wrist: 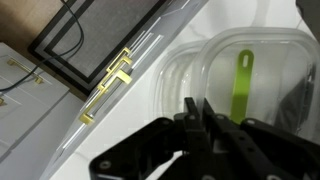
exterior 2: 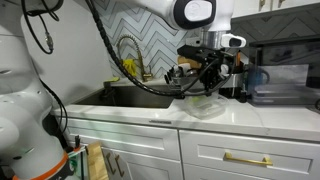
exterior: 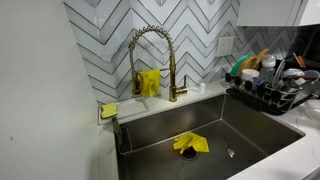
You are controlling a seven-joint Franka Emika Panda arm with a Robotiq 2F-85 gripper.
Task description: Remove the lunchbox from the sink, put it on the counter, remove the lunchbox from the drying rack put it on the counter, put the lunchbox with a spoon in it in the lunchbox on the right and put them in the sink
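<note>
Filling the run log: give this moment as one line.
pincer: shut | over: clear lunchboxes on counter | green spoon: inside one | sink: no lunchbox seen

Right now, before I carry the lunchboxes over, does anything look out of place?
One thing: a crumpled yellow rag or glove lies on the floor of the sink, near the drain, where the lunchboxes would land. On the counter the lunchboxes look level, and I see nothing spilled.

No writing, label, brand, number or sign can be read on anything here.
</note>
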